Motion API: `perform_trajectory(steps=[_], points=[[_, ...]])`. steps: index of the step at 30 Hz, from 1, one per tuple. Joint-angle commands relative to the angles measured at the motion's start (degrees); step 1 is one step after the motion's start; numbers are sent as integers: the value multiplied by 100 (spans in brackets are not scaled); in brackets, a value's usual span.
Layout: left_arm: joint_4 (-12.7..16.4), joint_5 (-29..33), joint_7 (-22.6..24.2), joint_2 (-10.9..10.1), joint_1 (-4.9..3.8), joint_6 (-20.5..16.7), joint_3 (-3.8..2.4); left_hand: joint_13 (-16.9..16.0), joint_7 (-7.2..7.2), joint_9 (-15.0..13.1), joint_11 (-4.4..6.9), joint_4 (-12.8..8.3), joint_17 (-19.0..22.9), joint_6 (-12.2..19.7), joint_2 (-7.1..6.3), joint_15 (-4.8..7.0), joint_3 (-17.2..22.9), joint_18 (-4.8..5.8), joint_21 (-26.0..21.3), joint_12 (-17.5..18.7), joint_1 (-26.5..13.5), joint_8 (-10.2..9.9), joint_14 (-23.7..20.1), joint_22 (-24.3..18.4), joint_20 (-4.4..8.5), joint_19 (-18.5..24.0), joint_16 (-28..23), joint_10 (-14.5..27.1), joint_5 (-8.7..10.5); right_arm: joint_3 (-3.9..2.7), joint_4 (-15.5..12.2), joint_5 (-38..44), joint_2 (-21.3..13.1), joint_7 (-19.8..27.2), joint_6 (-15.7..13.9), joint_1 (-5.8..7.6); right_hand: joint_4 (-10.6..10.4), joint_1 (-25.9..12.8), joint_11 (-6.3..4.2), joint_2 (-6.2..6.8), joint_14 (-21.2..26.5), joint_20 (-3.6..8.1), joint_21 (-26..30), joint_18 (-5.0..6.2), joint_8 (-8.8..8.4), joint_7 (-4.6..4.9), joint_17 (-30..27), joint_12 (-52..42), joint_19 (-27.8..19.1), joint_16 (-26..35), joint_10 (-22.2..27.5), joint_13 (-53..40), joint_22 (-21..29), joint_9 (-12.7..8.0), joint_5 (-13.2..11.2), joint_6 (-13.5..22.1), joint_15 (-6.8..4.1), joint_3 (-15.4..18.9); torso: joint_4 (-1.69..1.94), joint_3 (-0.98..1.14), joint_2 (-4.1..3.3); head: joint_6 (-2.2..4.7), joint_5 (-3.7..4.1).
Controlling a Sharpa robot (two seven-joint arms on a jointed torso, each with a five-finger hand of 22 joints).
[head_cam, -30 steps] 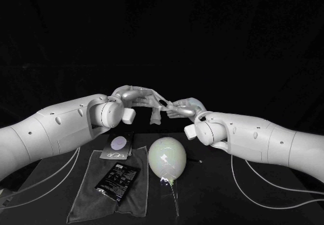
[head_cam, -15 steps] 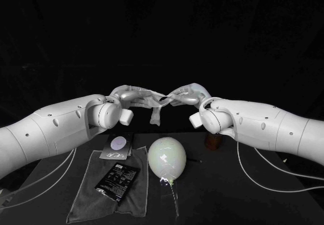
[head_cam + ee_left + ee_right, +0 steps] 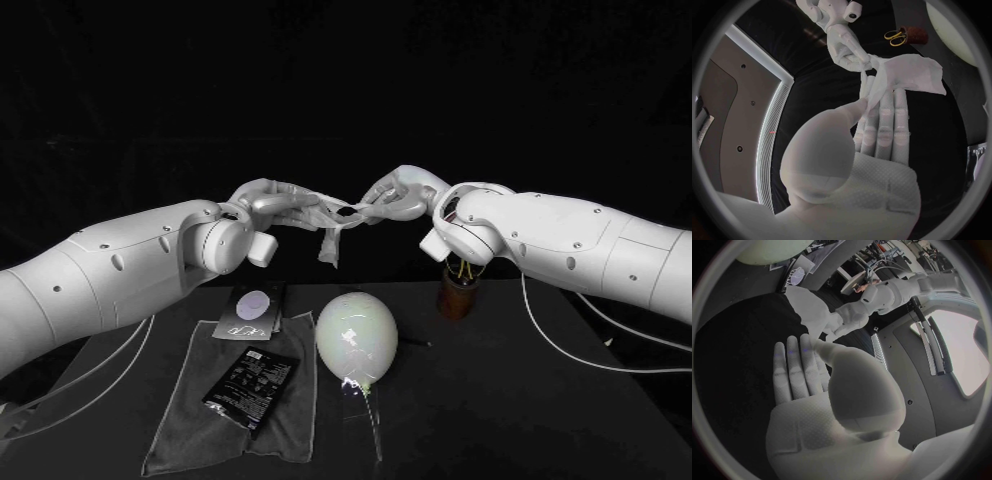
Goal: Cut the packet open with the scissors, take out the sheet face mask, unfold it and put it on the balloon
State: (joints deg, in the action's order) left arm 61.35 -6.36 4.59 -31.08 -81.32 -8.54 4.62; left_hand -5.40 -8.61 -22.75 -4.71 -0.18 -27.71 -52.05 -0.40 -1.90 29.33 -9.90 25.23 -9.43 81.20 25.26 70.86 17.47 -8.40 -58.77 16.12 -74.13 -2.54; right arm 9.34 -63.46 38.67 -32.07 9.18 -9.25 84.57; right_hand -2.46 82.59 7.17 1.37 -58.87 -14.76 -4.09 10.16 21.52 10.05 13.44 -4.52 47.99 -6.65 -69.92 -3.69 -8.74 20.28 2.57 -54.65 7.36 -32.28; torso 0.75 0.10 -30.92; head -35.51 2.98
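Note:
The white sheet mask [image 3: 333,238] hangs partly folded in the air above the far end of the table, stretched between both hands. My left hand [image 3: 274,205] pinches one edge and my right hand [image 3: 397,193] pinches the other. In the left wrist view the mask [image 3: 907,75] spreads beyond my left hand's fingers [image 3: 882,125], with the right hand [image 3: 848,50] gripping its corner. In the right wrist view the mask [image 3: 807,310] lies between my right hand [image 3: 798,370] and the left hand [image 3: 851,320]. The pale balloon [image 3: 356,335] lies on the table below. The black packet [image 3: 253,385] rests on a grey cloth [image 3: 188,420].
A brown cup [image 3: 459,292] holding the scissors [image 3: 893,36] stands right of the balloon, under my right forearm. A dark card with a pale oval [image 3: 250,312] lies at the cloth's far end. The balloon's string [image 3: 368,410] trails toward the table's near edge.
My right arm has risen and swung outward, uncovering the brown cup. The right hand has moved up and the mask is drawn tauter between the hands. The left hand has barely moved.

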Motion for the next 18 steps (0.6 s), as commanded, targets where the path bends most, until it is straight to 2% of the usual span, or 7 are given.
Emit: perform_trajectory(steps=[1, 6, 13, 18], points=[[-42, -336, 174, 22, -15, 307, -11, 5, -22, -549, -1, -24, -6, -31, 2, -4, 29, -58, 27, -13, 36, 14, 33, 7, -6, -35, 5, -36, -20, -8, 12, 990, 10, -132, 310, 31, 23, -56, -2, 17, -52, -4, -32, 49, 32, -1, -7, 20, 53, 27, -51, -2, 10, 6, 19, -37, -12, -20, -3, 1, -5, -5, -5], [-208, -748, 232, 66, -57, 608, -13, 12, -29, -552, -3, -52, -12, -24, -12, -2, 25, -57, 40, -2, 63, 7, 37, 15, 6, -41, -3, -41, -19, -15, 47, 1729, 14, -193, 113, 60, 41, -68, -7, 25, -69, 0, -32, 49, 37, -4, -9, 25, 67, 24, -71, -3, 17, 11, 19, -47, -17, -32, -2, 1, -3, -7, -15], [-402, -1359, 153, 131, -112, 1121, -11, 18, -35, -552, -5, -82, -18, -24, -26, 0, 18, -54, 57, 8, 92, -1, 40, 27, 18, -44, -12, -47, -20, -25, 89, 1960, 17, -185, -63, 76, 50, -81, -9, 29, -84, 3, -32, 49, 39, -3, -10, 30, 79, 22, -86, -3, 22, 15, 19, -54, -21, -42, 3, 7, 1, -9, -20], [-470, -2059, 128, 177, -137, 1398, -8, 20, -38, -552, -7, -93, -20, -23, -33, -1, 14, -52, 63, 13, 102, -6, 39, 32, 22, -42, -16, -46, -20, -33, 99, 1983, 22, -164, -92, 103, 50, -85, -9, 29, -87, 4, -32, 49, 39, -3, -10, 31, 81, 22, -88, -3, 24, 16, 19, -54, -22, -43, 3, 0, 5, -15, -19]])
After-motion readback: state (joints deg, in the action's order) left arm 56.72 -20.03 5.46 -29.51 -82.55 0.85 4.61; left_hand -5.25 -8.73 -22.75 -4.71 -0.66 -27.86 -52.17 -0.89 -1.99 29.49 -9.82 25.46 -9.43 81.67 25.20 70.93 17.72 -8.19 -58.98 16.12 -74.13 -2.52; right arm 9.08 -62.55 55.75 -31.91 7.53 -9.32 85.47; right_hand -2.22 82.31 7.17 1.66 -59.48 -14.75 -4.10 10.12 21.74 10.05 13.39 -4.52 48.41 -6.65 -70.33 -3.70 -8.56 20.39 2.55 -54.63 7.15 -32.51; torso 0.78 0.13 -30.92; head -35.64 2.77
